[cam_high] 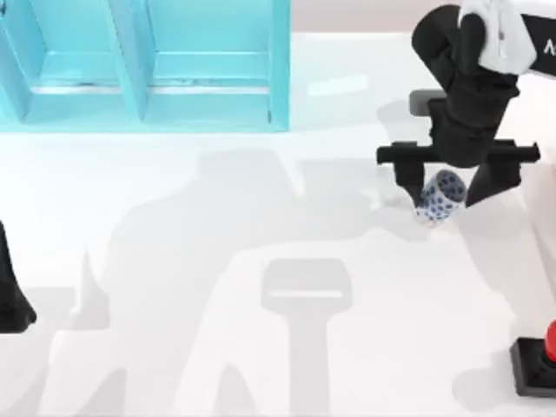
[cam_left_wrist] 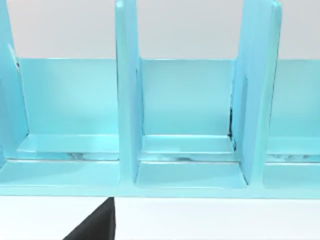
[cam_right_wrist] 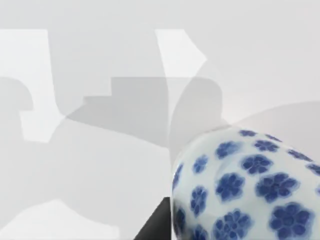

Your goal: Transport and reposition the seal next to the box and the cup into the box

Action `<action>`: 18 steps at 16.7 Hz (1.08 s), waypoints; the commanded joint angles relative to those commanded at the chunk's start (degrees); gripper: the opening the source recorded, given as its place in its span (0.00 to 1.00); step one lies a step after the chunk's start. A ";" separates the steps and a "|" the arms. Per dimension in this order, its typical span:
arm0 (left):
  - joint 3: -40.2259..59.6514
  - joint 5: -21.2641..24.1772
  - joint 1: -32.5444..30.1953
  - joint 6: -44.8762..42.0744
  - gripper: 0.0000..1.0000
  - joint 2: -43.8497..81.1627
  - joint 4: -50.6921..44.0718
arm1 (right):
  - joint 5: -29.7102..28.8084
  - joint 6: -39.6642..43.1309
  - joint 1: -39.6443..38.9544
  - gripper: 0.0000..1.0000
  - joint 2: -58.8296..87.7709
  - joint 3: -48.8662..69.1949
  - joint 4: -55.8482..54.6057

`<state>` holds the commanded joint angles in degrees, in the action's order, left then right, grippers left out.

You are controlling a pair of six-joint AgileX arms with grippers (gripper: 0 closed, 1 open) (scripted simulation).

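Observation:
The cup, white with blue flowers, hangs tilted at the table's right back, and its shadow lies on the table just to its left. My right gripper is shut on it from above, one finger on each side. Close up in the right wrist view, the cup has a dark finger beside it. The seal, a red knob on a black square base, stands at the right front edge, partly cut off. The light blue box with upright dividers stands at the back left. My left arm is parked at the left edge.
The left wrist view looks into the box's compartments, which are separated by tall blue dividers. Arm shadows fall across the white table in the middle.

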<state>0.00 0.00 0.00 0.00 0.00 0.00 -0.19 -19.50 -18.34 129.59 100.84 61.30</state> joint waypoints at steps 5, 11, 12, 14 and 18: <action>0.00 0.00 0.00 0.00 1.00 0.00 0.00 | 0.00 0.00 0.00 0.10 0.00 0.00 0.00; 0.00 0.00 0.00 0.00 1.00 0.00 0.00 | 0.00 0.00 0.00 0.00 0.00 0.00 0.00; 0.00 0.00 0.00 0.00 1.00 0.00 0.00 | 0.00 0.00 0.00 0.00 0.00 0.00 0.00; 0.00 0.00 0.00 0.00 1.00 0.00 0.00 | 0.00 0.00 0.00 0.00 0.00 0.00 0.00; 0.00 0.00 0.00 0.00 1.00 0.00 0.00 | 0.06 1.65 1.94 0.00 -1.10 1.58 2.34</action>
<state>0.00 0.00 0.00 0.00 0.00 0.00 -0.13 -17.84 -16.40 128.50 102.42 63.63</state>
